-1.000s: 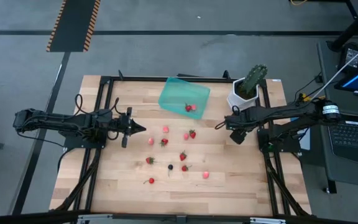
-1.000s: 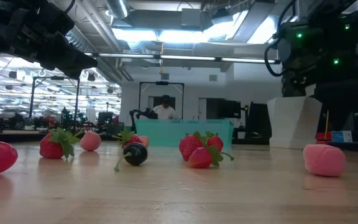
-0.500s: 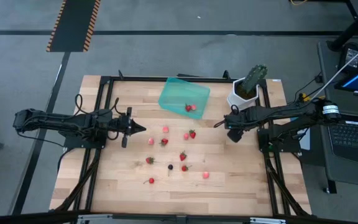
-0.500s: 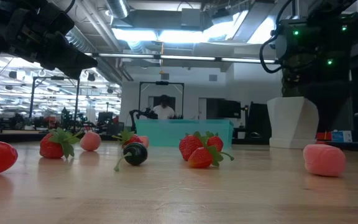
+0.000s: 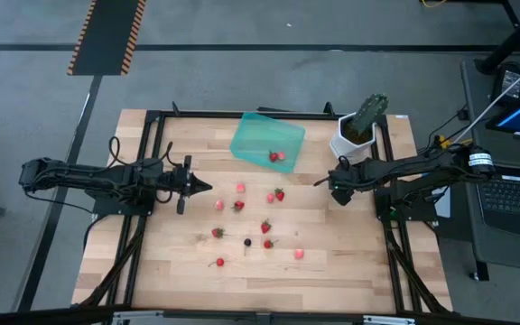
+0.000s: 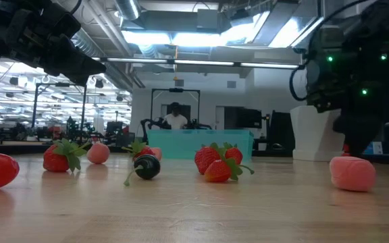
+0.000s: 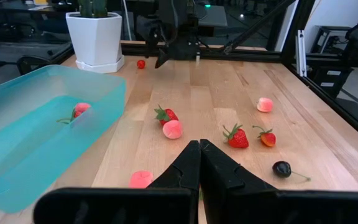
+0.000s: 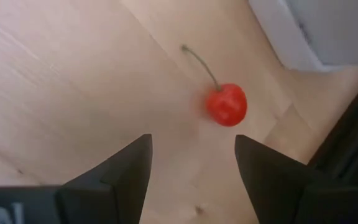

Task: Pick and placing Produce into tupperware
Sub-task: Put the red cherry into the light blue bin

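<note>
We judge this the reach step: right tool (image 8: 191, 180), jaws wide, hangs above a red cherry (image 8: 226, 104) near the white pot (image 7: 96, 38). Next we need a descent to straddle it, then a carry to the teal tupperware (image 5: 258, 132); left tool (image 5: 204, 187) waits pinched closed, empty.

Two berries (image 5: 275, 156) in tupperware (image 5: 266, 138), others scattered on table (image 5: 350, 262) nearby

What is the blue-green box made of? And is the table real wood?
The tupperware looks like thin plastic: it is see-through teal, and the berries inside show through its wall, which has a soft shine. The table looks like real wood: pale planks joined side by side, with grain lines and a smooth, slightly glossy finish. It could be a wood-look top; the pictures cannot settle that.
</note>
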